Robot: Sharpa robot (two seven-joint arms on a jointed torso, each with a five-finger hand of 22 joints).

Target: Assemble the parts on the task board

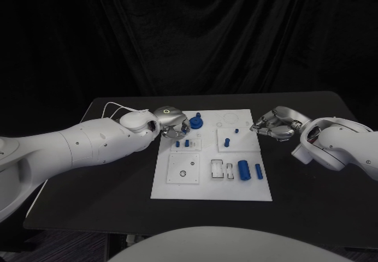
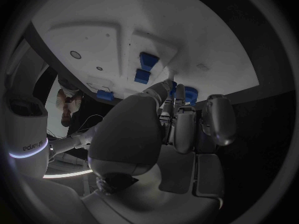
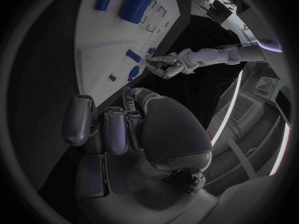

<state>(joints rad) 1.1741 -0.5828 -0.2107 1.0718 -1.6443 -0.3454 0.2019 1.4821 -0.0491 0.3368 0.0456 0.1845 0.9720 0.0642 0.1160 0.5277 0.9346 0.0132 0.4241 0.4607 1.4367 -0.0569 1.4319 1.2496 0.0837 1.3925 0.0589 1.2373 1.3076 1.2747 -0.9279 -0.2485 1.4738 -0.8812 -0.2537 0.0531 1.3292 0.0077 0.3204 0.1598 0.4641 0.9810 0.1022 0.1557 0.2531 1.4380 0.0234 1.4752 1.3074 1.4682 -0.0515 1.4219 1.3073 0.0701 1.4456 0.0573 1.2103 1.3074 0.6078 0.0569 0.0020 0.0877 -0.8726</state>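
We note the white board [image 1: 211,185] mid-worktop [image 1: 118,207]. Our left hand [image 1: 170,122] sits at the board's far left corner, fingers [image 2: 176,95] bunched toward the round blue part [image 1: 195,121] just beside them; whether they pinch it, we cannot tell. Our right hand [image 1: 276,125] rests at the far right edge, fingers curled in, nothing seen held. A blue cylinder [image 1: 244,170] lies near the front, long axis running front to back, likely nearer the right hand. No readable writing on the board.
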